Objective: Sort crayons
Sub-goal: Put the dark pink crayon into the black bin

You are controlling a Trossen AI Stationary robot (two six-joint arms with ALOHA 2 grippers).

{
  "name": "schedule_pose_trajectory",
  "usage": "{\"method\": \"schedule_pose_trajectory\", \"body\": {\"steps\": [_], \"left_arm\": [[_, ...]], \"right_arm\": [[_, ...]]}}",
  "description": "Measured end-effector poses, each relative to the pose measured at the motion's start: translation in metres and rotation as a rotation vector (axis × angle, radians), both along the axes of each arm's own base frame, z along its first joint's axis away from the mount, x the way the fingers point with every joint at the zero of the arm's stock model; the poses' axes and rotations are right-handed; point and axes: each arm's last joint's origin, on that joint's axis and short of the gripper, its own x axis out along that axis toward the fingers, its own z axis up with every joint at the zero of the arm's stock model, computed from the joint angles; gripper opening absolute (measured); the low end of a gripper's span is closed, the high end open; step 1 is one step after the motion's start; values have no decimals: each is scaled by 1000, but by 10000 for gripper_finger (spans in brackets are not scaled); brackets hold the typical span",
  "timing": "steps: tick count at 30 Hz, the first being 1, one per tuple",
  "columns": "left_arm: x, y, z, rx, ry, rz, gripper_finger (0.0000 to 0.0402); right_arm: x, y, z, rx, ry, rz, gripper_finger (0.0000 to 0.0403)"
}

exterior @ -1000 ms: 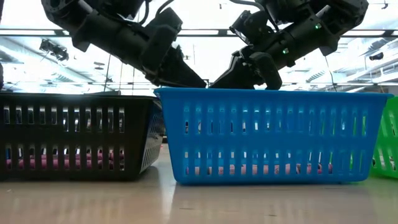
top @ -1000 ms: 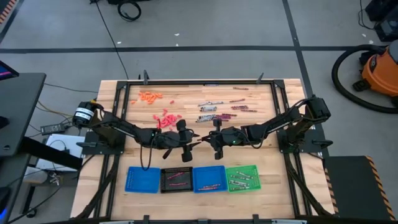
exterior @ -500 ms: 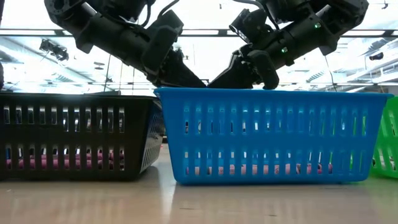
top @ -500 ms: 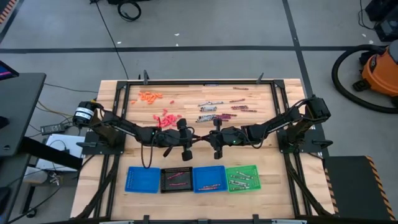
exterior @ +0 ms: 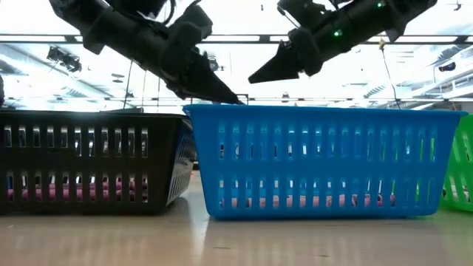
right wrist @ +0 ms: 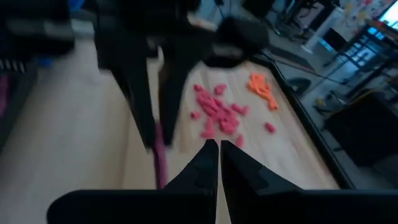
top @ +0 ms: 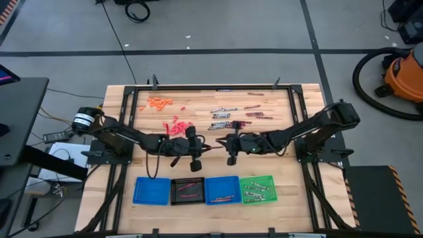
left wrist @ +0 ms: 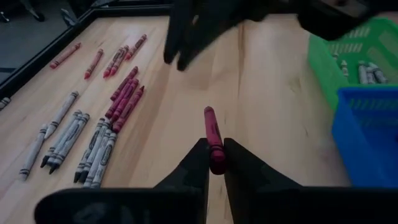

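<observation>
Left wrist view, left gripper [left wrist: 214, 163] pinching maroon crayon [left wrist: 212, 137]

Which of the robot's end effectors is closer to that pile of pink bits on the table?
Left. Its end effector, gripping a maroon crayon, sits just beside the pink pile; the right end effector is farther off.

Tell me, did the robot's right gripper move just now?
Yes. In the low view the right gripper has risen clear above the blue slotted plastic basket's rim, where it sat before.

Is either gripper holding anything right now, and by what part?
The left gripper pinches a maroon crayon by one end. The right gripper is shut on nothing.
</observation>
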Motion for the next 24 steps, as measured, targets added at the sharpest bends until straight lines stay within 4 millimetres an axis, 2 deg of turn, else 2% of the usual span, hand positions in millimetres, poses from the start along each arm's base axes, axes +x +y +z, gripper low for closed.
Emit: {"method": "schedule_pose_trajectory", "body": {"steps": [4, 8, 14, 20, 24], "left_arm": [[-15, -7, 13, -22, 37, -14, 36], [-35, -21, 26, -80, 90, -59, 36], [-63, -49, 46, -244, 84, -145, 37], [-90, -86, 39, -310, 153, -129, 37], [-109, -111, 37, -286, 96, -70, 37]], "right_arm": [[-12, -3, 13, 5, 2, -76, 25], [-21, -5, 15, 56, 33, -134, 25], [-24, -7, 3, 102, 46, -240, 25], [-25, -8, -7, 138, 34, -301, 25], [-23, -5, -5, 154, 1, -293, 25]]}}
